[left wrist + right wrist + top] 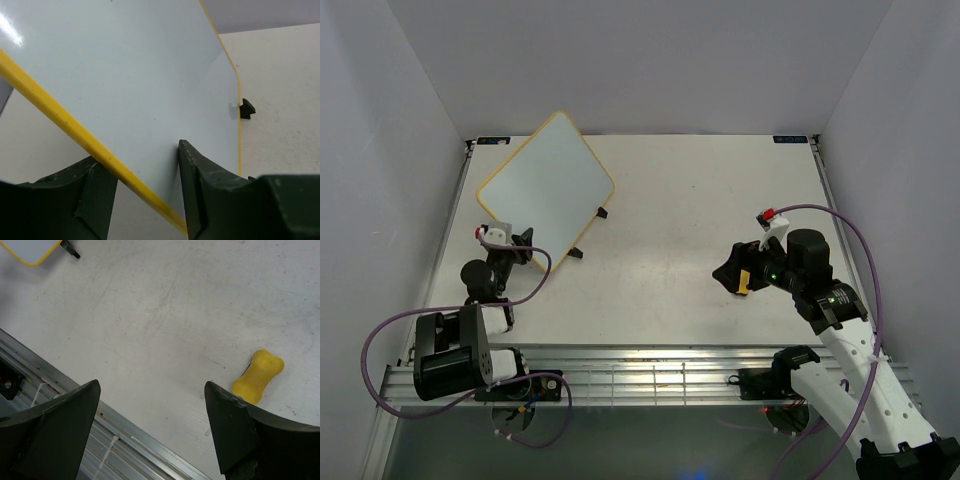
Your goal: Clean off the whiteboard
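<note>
The whiteboard (545, 180) stands tilted on black wire feet at the back left, its white face bare of marks. In the left wrist view its yellow frame (60, 122) runs slantwise between my fingers. My left gripper (520, 243) (142, 165) straddles the board's near-left edge, one finger against the face and the other behind the frame, opening around the whiteboard (140, 75). My right gripper (728, 272) (152, 390) is open and empty well above the table. A small yellow eraser (257, 376) (744, 283) lies on the table beside its right finger.
A corner of the whiteboard (30, 250) shows at the far top left of the right wrist view. A black wire foot (246, 109) sticks out at the board's right edge. An aluminium rail (650, 370) (60, 390) runs along the table's near edge. White walls enclose three sides.
</note>
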Motion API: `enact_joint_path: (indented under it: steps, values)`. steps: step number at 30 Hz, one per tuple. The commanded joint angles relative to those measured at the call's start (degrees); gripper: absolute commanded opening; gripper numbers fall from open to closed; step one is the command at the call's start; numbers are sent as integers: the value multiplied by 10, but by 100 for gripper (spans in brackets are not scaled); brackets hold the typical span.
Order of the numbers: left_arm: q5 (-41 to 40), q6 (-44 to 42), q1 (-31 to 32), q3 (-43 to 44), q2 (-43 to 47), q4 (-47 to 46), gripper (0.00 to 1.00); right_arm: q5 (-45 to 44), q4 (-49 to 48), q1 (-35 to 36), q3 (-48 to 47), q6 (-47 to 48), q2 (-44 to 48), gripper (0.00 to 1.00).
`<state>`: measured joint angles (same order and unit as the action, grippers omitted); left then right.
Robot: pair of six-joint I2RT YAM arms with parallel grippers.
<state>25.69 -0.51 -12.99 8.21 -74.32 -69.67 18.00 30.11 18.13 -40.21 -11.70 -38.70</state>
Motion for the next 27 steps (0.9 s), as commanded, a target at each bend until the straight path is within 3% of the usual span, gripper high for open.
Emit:
enact_joint_path:
  steps: [1, 15, 19, 27]
  values:
    - [-26, -38, -8, 2, 17, 10, 59, 6, -14, 3, -8, 5, 6, 90]
    - [-49, -41, -2, -16, 25, -13, 59, 5, -14, 3, -5, 4, 13, 90]
    - [-58, -54, 2, -22, 35, -8, 71, 5, -14, 3, -6, 4, 18, 90]
    - [-75, -79, 24, -25, 35, -7, 66, 8, -17, 3, 1, 4, 31, 90]
